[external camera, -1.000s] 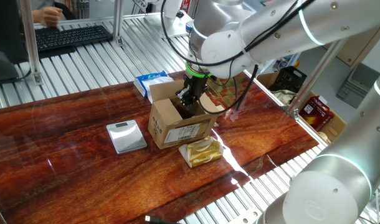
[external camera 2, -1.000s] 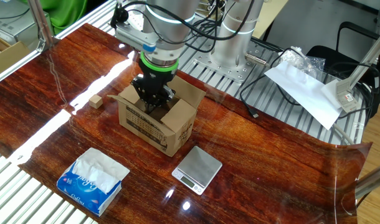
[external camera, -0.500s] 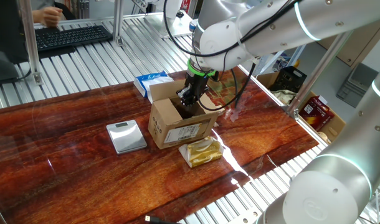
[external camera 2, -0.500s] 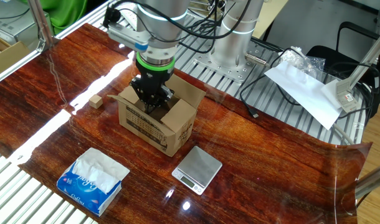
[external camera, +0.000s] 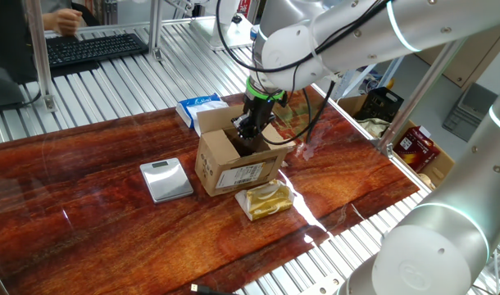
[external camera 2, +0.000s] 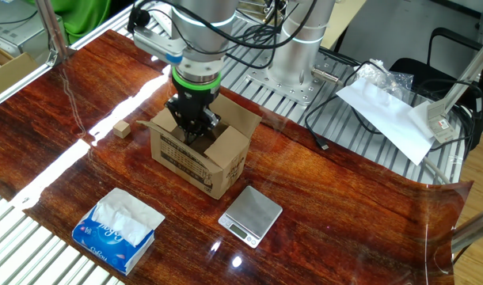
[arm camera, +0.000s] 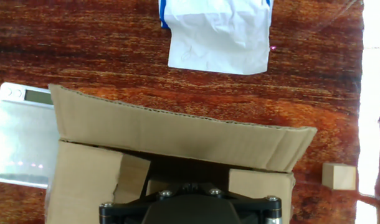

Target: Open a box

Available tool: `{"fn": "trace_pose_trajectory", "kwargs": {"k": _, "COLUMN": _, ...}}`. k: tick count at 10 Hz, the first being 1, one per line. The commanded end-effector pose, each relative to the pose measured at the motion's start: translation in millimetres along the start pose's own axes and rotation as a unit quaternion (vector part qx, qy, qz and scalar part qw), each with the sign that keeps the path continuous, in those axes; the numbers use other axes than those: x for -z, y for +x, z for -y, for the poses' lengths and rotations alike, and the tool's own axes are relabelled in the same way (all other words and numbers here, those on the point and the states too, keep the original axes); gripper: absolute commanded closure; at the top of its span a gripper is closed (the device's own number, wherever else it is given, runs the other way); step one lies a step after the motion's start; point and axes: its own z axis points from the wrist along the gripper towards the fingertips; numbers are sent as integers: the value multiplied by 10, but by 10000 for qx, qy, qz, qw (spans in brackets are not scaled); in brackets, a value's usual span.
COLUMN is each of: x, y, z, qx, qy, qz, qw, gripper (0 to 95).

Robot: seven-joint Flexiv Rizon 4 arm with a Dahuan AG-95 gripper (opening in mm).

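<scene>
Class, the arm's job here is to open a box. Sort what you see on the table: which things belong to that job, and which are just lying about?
Part of the job:
- the box, flaps up
- the end effector, shut, reaching down into the box

Just lying about:
- the tissue pack
- the small scale
- the yellow packet
- the little wooden block

Bystanders on the dark red-brown wooden table (external camera 2: pixel 344 198)

A flat silver digital scale (external camera 2: pixel 251 214), a blue-and-white tissue packet (external camera 2: pixel 118 229), a yellow wrapped packet (external camera: pixel 266 199) and a small tan wooden cube (external camera 2: pixel 121 128) lie apart; a black keyboard (external camera: pixel 94 47) sits far left.
</scene>
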Motion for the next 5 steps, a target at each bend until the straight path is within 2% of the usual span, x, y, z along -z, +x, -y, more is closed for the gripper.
{"fn": "trace_pose_trajectory", "kwargs": {"k": 1, "x": -6, "y": -3, "z": -2, "qx": -428, "qy": 8, "qz": -41, "qw": 9991, "gripper": 950}}
{"fn": "trace_pose_trajectory", "kwargs": {"k": 3, "x": -6, "y": -3, "z": -2, "qx": -756, "qy": 66, "qz": -153, "qw": 9970, "gripper": 950}}
{"fn": "trace_pose_trajectory", "kwargs": {"k": 5, "x": -6, "y": -3, "z": -2, "qx": -822, "qy": 28, "qz": -242, "qw": 9963, "gripper": 950}}
